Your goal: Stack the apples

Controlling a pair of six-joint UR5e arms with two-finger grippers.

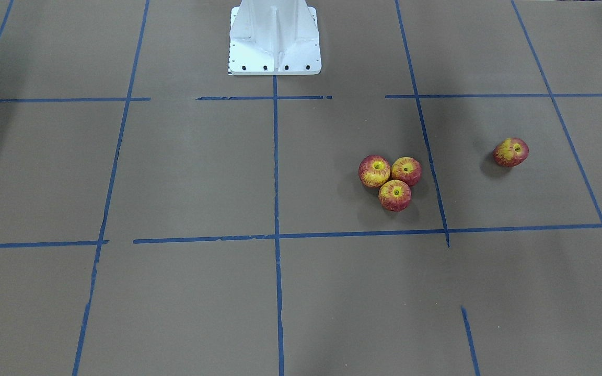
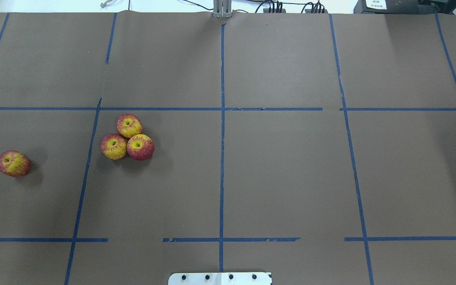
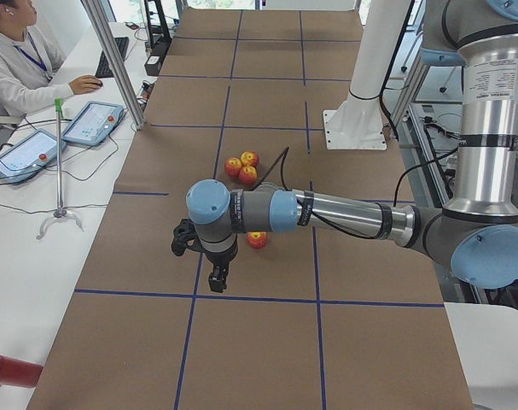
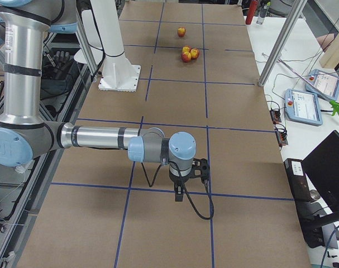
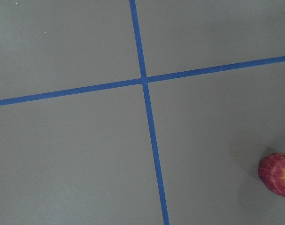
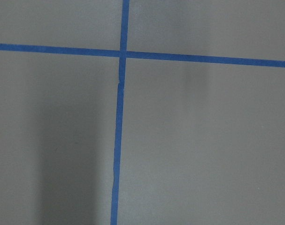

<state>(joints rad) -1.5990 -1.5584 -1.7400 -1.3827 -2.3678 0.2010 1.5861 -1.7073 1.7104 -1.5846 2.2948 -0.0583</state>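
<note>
Three apples, red with yellow streaks, sit touching in a cluster on the brown table, stem hollows up. A fourth apple lies alone further out on the robot's left side, tilted. It also shows at the left wrist view's right edge. My left gripper hangs above the table near the lone apple, not touching it. My right gripper hangs over bare table, far from the apples. Both grippers show only in the side views, so I cannot tell whether they are open or shut.
The brown paper table cover carries a grid of blue tape lines. The robot's white base stands at the table's near middle. An operator sits at a side desk with tablets. A metal post stands at the table's edge.
</note>
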